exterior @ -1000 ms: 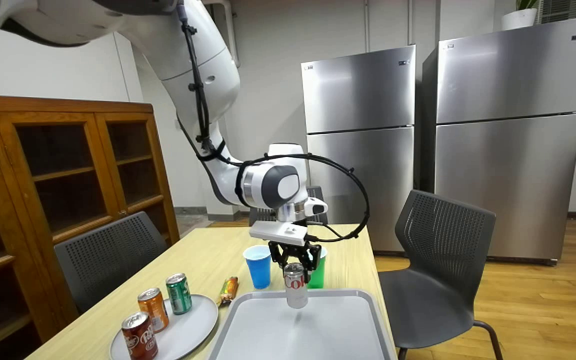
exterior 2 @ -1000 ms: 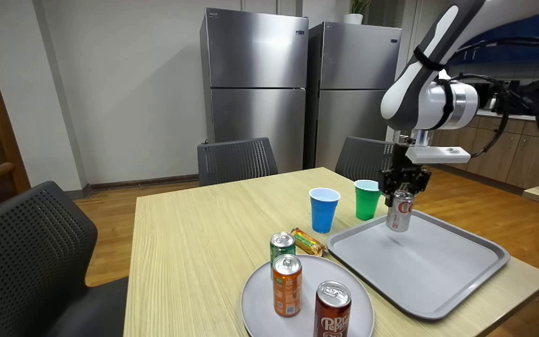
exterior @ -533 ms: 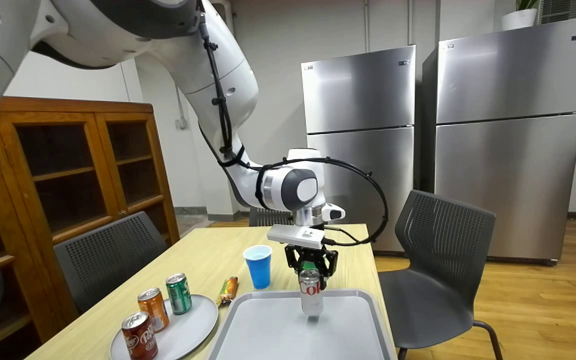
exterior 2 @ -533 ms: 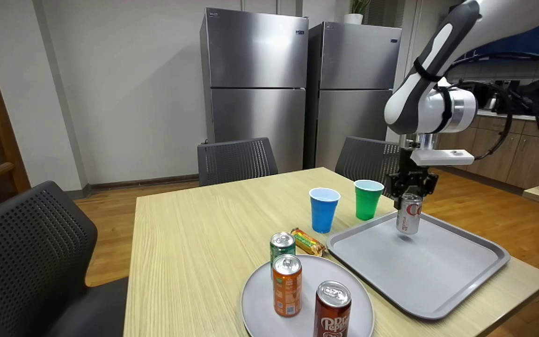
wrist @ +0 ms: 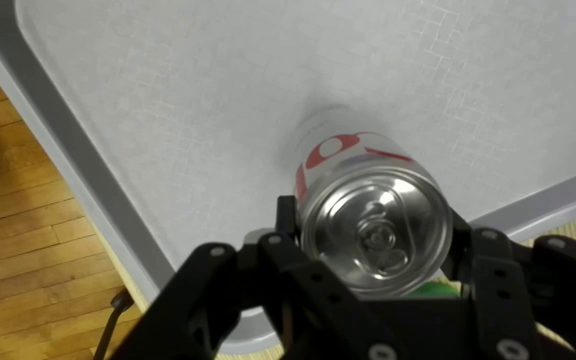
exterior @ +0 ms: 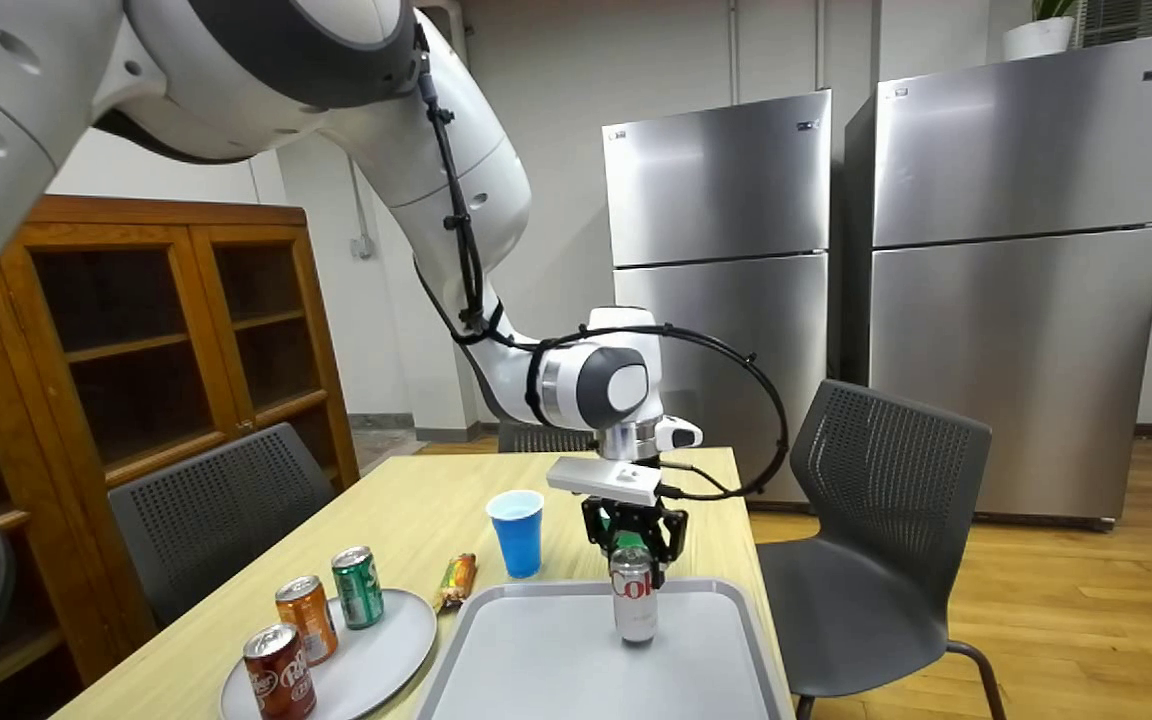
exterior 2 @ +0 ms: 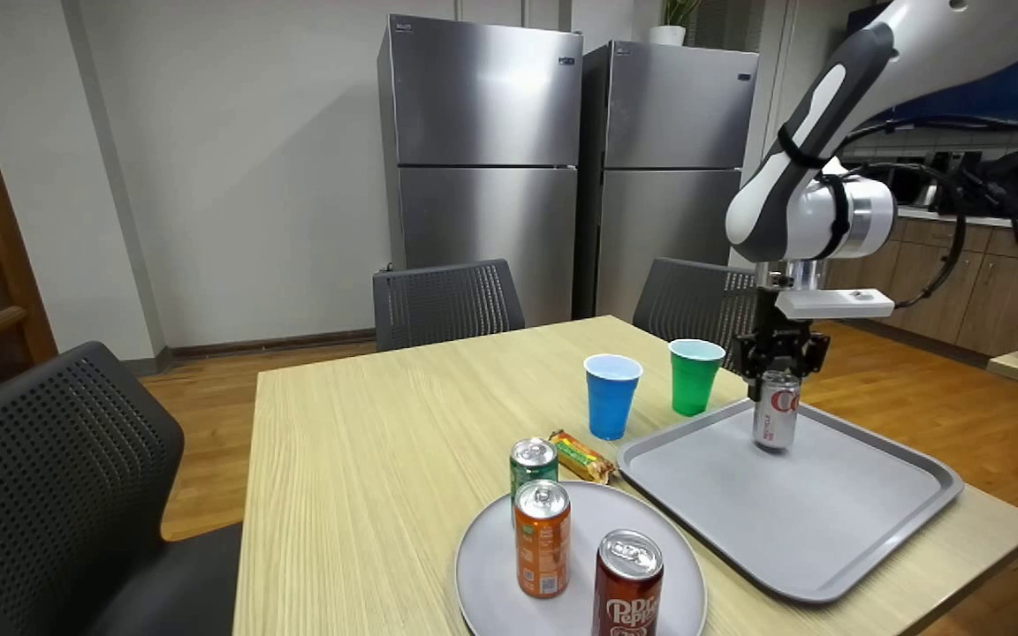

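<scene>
Since earlier frame, gripper (exterior: 633,562) and silver can (wrist: 374,215) have dropped closer to tray (exterior 2: 836,521). Jaws pinch can near its top; can upright, right of centre in wrist view, base contact hard to judge. Likely setting-down step; next move calls for seating base flat before loosening. Farther back, right half of exterior view: green cup (exterior 2: 695,380).

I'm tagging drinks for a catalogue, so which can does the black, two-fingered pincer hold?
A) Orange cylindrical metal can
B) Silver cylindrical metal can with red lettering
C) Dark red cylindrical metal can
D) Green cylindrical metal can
B: in the wrist view, the black, two-fingered pincer has a finger on either side of the silver cylindrical metal can with red lettering.
</scene>
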Robot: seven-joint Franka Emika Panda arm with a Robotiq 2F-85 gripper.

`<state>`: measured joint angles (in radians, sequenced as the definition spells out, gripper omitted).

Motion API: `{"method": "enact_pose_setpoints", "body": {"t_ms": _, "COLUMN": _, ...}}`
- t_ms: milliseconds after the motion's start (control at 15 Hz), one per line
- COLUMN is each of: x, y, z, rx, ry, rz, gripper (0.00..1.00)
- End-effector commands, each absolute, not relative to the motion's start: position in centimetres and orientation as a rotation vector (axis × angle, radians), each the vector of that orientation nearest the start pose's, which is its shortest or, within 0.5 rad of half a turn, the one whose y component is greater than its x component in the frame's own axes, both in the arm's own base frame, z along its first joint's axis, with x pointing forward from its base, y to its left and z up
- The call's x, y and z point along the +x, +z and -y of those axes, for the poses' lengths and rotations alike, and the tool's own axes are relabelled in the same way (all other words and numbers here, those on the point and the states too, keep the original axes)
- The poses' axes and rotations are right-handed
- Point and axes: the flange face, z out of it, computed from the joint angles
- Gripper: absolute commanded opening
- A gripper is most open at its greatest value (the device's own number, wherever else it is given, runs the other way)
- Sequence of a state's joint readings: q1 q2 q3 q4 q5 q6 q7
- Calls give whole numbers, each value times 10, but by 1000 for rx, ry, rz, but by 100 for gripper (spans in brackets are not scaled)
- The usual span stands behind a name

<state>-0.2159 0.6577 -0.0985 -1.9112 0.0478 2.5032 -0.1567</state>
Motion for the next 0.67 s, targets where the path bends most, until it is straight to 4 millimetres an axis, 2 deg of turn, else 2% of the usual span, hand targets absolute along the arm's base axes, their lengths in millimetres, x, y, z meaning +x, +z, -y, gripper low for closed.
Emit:
{"method": "enact_pose_setpoints", "body": {"t_ms": 0, "x": 594, "y": 144, "z": 195, "rx": -3140, "ry": 139, "rz": -320, "gripper": 38}}
{"method": "enact_pose_setpoints", "body": {"t_ms": 400, "x": 595, "y": 139, "z": 195, "rx": -3152, "ry": 144, "rz": -311, "gripper": 38}}
{"method": "enact_pose_setpoints", "body": {"t_ms": 467, "x": 595, "y": 140, "z": 194, "rx": -3149, "ry": 142, "rz": -309, "gripper": 88}}
{"method": "enact_pose_setpoints", "body": {"t_ms": 600, "x": 596, "y": 145, "z": 193, "rx": -3153, "ry": 133, "rz": -299, "gripper": 96}}
